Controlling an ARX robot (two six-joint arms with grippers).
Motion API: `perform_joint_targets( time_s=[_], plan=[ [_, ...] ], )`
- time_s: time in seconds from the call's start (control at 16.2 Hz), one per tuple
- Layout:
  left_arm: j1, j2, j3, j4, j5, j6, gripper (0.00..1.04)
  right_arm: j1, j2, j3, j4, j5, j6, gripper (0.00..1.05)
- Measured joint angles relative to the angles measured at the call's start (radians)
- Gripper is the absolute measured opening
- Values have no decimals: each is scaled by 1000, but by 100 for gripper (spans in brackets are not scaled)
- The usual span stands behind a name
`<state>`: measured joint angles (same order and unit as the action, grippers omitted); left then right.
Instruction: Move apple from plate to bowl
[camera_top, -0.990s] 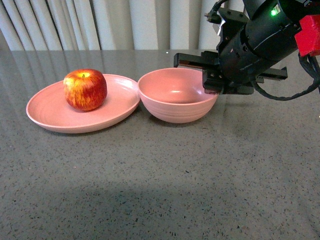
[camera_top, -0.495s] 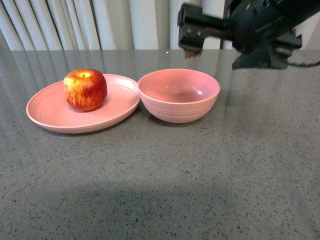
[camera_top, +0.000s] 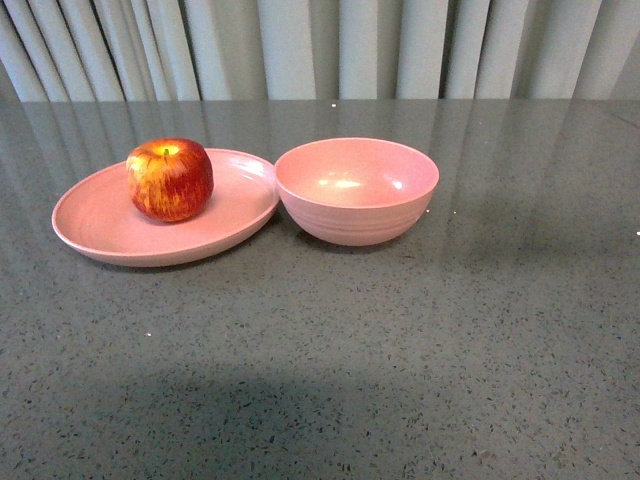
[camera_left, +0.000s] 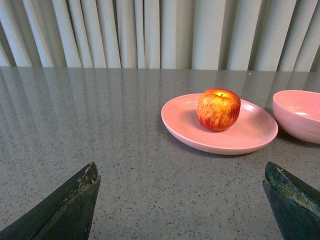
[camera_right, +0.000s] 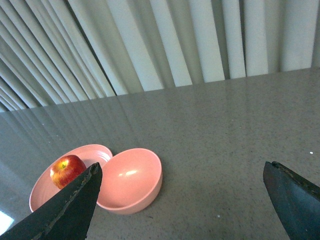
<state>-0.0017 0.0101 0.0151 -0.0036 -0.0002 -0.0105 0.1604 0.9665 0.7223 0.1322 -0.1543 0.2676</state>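
Apple (camera_top: 170, 178) sits upright on the plate (camera_top: 100, 225), ahead of my left tool (camera_left: 180, 185) and well apart from it. The bowl (camera_top: 356, 215) stands just beside the plate, rims seemingly touching, on the side nearer my right tool (camera_right: 182, 185), which hangs above the desk (camera_top: 400, 350), well apart from both. Both tools gape wide, gripping nothing.

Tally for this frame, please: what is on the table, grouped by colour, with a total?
Pink: 2, the plate and the bowl
Red with yellow streaks: 1, the apple, sitting on the plate
Total: 3
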Motion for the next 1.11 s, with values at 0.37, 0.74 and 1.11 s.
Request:
perform_joint_targets(
  time_s=[0.37, 0.74, 1.11],
  plan=[
    [0, 0, 0, 0, 0, 0, 98, -158, -698, -420, -198, 143, -172, 73],
    [1, 0, 0, 0, 0, 0, 98, -161, -876, -620, -154, 154, -257, 2],
    [1, 0, 0, 0, 0, 0, 98, -161, -919, -669, -139, 154, -260, 2]
  ],
)
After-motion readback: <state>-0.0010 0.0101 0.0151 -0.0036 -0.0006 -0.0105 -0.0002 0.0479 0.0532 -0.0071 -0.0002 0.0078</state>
